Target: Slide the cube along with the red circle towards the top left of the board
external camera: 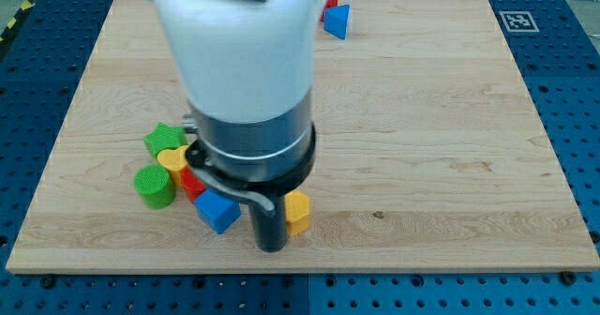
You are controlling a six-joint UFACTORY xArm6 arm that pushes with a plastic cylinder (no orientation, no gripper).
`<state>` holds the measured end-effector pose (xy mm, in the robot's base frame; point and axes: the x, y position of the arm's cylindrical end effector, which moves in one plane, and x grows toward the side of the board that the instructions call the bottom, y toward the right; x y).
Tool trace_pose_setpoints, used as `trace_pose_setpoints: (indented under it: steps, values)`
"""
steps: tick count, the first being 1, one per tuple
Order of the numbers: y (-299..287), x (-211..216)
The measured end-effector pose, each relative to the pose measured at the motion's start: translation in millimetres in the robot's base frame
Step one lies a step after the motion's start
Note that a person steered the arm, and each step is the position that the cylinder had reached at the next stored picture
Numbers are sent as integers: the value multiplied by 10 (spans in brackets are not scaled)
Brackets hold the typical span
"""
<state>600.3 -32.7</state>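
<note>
Lowest in view, my tip (270, 249), planted on the worktop (450, 165); no hand fitted, so nothing to spread or pinch. Touching the rod on the view's right, yellow block (298, 212). Just to the tip's left, blue cube (217, 212), with red block (192, 184) tucked against it, shape half hidden. Beyond, yellow heart (172, 159), green star (163, 138), green cylinder (154, 186). Risk: pushing up-left could drag that cluster along, or split cube from red.

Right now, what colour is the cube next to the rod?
Blue. The blue cube shows in the camera view, left of my tip.
</note>
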Motion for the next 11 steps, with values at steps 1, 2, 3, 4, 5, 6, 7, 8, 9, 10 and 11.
trace_pose_setpoints:
  steps: [1, 2, 3, 4, 5, 6, 7, 8, 9, 10, 11]
  values:
    - [-201, 8]
    - [-576, 45]
    - [-700, -92]
    - [-700, -295]
    - [-751, -359]
    - [-752, -519]
    - [-707, -611]
    - [-604, -819]
    - [-604, -1257]
    - [-603, -1602]
    - [-603, -1859]
